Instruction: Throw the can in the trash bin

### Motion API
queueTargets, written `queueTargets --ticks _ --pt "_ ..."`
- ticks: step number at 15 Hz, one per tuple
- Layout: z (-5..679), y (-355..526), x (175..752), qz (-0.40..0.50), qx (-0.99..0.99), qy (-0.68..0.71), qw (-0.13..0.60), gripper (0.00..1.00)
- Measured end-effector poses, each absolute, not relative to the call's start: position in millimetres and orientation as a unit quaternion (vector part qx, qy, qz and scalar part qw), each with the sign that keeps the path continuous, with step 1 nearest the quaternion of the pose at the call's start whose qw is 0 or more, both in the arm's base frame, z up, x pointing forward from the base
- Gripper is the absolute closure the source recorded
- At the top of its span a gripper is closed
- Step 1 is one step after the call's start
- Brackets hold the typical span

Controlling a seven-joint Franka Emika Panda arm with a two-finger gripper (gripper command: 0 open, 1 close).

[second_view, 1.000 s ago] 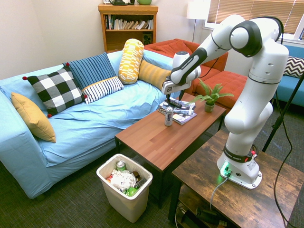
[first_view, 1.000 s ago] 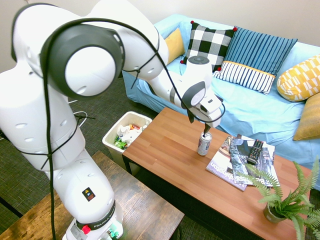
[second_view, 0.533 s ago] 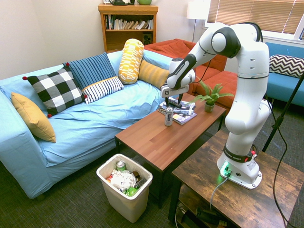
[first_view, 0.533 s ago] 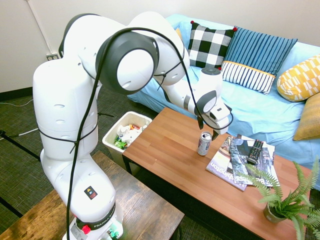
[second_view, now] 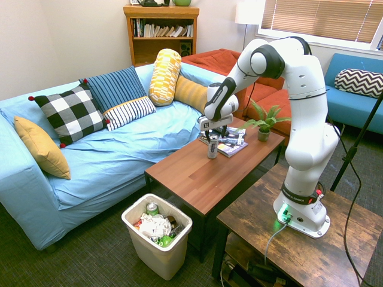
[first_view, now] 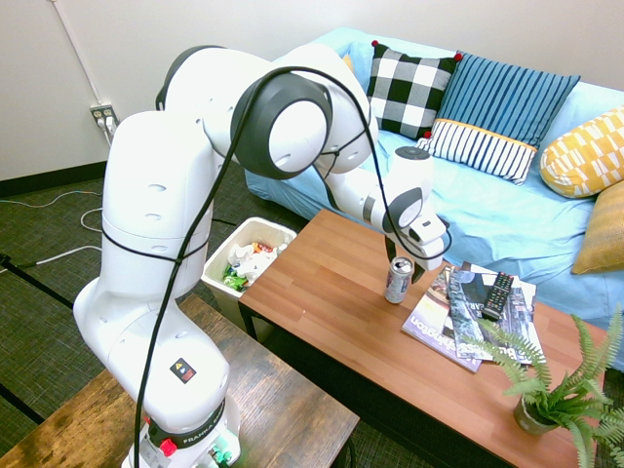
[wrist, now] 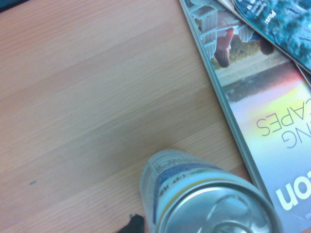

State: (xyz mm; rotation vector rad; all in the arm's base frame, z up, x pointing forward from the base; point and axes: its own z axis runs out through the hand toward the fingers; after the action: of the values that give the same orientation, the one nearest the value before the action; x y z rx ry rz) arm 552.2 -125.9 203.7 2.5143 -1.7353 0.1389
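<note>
Can upright on the surface, open hand at its top.
The can (first_view: pixel 399 282) stands on the wooden surface (first_view: pixel 317 268), just beside the magazines (first_view: pixel 443 320); the hand (first_view: pixel 405 262) is open, its 2 fingers near the rim, contact unclear. To grip well, it should centre the can between both fingers, lower straight down past the rim, then close gently on the body, since thin aluminium could dent or tip if nudged. The trash bin (second_view: pixel 158 256), well apart on the floor, holds 1 green can (second_view: pixel 152 208), white crumpled paper (second_view: pixel 155 226) and a bright green wrapper (second_view: pixel 165 241); release should come over its middle.
</note>
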Motion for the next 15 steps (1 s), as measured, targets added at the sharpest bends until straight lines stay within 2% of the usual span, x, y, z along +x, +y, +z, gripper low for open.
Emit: queueTargets --ticks 4,5,15 --pt "191.6 -124.8 555.1 0.031 0.823 -0.566 0.041 0.00" --pt "189.3 -121.8 555.5 0.026 0.824 -0.564 0.041 1.00" --pt "189.5 -119.2 569.6 0.016 0.824 -0.565 0.040 1.00"
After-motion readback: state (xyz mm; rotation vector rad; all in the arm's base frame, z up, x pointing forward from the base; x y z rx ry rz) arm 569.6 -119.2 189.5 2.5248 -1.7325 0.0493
